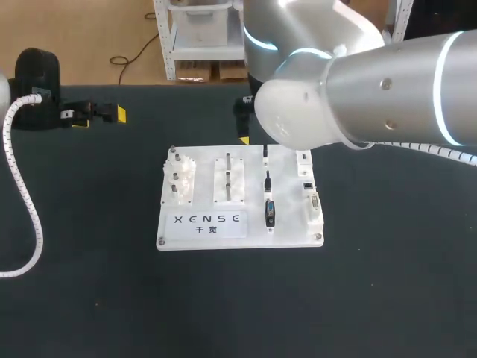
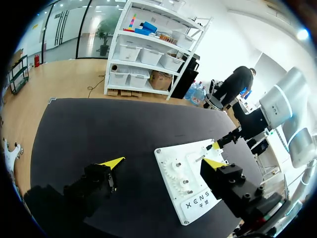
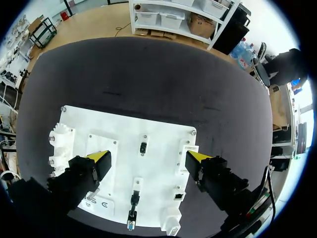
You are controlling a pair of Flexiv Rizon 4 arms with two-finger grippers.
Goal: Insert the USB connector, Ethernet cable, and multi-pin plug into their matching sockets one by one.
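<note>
The right gripper [image 3: 147, 158] is held spread and empty above the white board [image 3: 99, 124]. A small black connector [image 3: 143, 147] is seen on the board below, between the fingers and untouched. In the same row the multi-pin plug [image 1: 270, 212] is found in its holder, with the sockets [image 1: 311, 198] just beside it. The left gripper [image 2: 163, 162] is likewise spread and empty over the black table [image 2: 99, 129], beside the board.

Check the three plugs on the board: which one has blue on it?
The near plug, by the board's lettered edge: bulkiest, blue-faced. The middle plug and far plug are slim and all black.
</note>
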